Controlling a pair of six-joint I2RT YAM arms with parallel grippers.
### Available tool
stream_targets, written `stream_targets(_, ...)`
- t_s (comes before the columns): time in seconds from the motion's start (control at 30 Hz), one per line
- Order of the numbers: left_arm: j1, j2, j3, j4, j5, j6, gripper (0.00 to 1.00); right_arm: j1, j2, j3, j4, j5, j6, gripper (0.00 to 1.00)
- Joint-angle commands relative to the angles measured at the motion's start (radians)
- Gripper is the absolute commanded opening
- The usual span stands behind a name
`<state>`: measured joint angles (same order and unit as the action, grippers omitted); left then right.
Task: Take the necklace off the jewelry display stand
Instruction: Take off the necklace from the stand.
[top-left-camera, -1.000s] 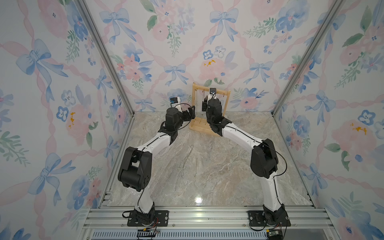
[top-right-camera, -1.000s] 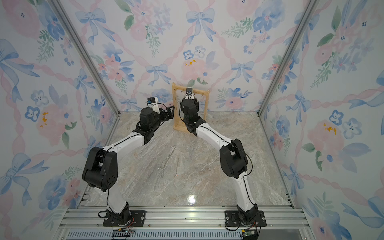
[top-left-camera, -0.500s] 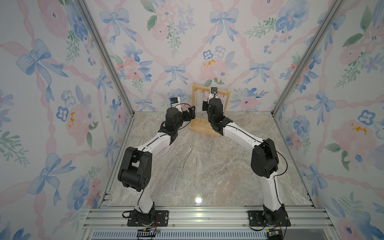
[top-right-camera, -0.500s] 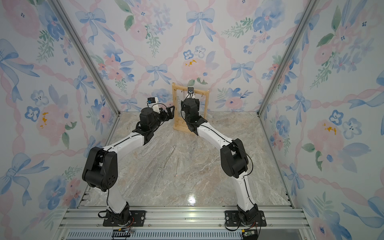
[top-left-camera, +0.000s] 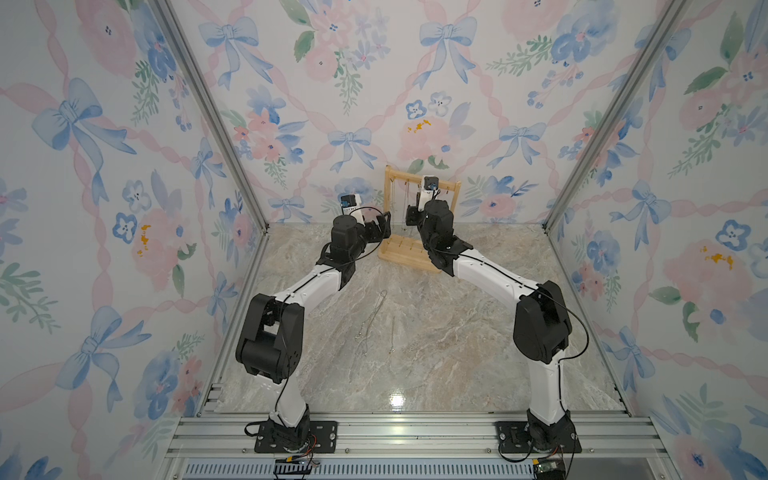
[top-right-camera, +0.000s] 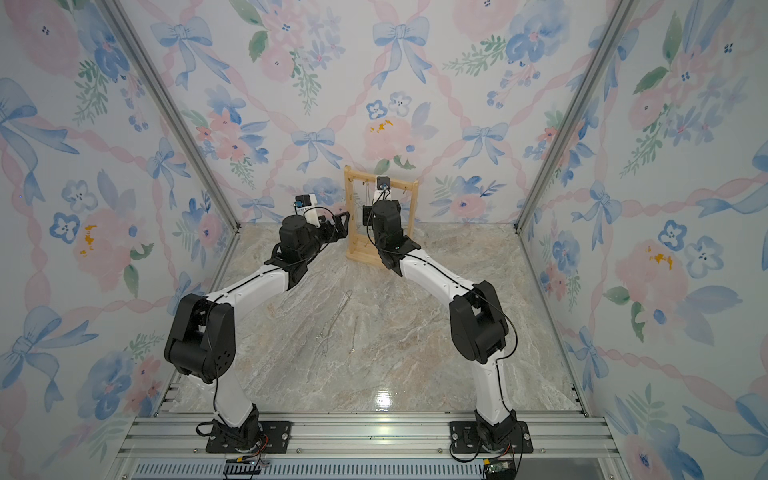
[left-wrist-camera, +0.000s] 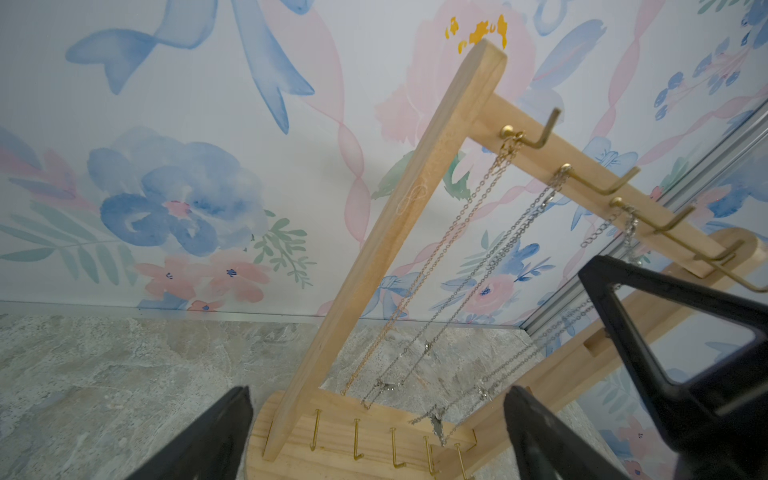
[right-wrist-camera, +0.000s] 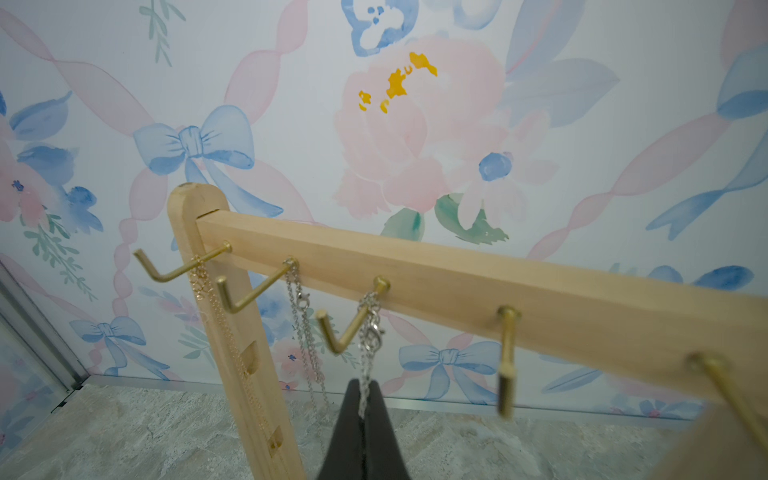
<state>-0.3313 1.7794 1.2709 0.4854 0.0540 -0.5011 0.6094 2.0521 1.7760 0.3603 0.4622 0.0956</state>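
Arms (top-left-camera: 311, 282) in both top views stretched far out to jewelry display stand (top-left-camera: 387, 199), upright at back of surface (top-left-camera: 436, 365), near back wall (top-left-camera: 374, 104). Too small there to tell abt jaws. Two thin chains (top-left-camera: 372, 320) flat on surface between arms, well apart from stand; prob. ones already off.

In left wrist view, left jaws wide apart, nothing held, black fingers (left-wrist-camera: 208, 436) on each side of stand's base (left-wrist-camera: 334, 461). Prob. parked there to keep stand from tipping during pull, or just to stay out of way. Three chains hanging from gold hooks (left-wrist-camera: 602, 189) on top bar (left-wrist-camera: 594, 160) down toward base.

In right wrist view, right jaws pinched shut on necklace (right-wrist-camera: 372, 332), silver, on third hook (right-wrist-camera: 349, 332) from post (right-wrist-camera: 243, 316). Grip high up, just under clasp, prob. for short lift up & over hook tip, w/o long swing. Gold chain (right-wrist-camera: 199, 278) on 1st hook, other silver chain (right-wrist-camera: 301, 307) on 2nd, both not touched. Next two hooks bare.

Writing: none to read, no brand, no label; only faint loop scratch on post in left wrist view.
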Motion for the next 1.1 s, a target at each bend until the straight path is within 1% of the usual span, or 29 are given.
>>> stream_targets(0.0,-0.005,0.02,0.006,0.015,0.018,-0.007,0.98,-0.005,-0.06,-0.022,0.034,-0.059,0.048,0.0)
stream_targets(0.23,-0.006,0.021,0.007,0.014,0.017,-0.006,0.98,-0.017,-0.095,-0.051,0.039,-0.133,0.095,0.0)
stream_targets(0.57,-0.009,0.025,0.008,0.015,0.017,-0.006,0.98,-0.044,-0.111,-0.041,0.02,-0.263,0.204,0.0)
stream_targets(0.77,-0.011,0.028,0.01,0.015,0.015,-0.006,0.98,-0.049,-0.126,-0.047,0.029,-0.325,0.241,0.0)
stream_targets(1.07,-0.012,0.032,0.013,0.015,0.014,-0.005,0.98,-0.06,-0.147,-0.066,0.064,-0.375,0.282,0.0)
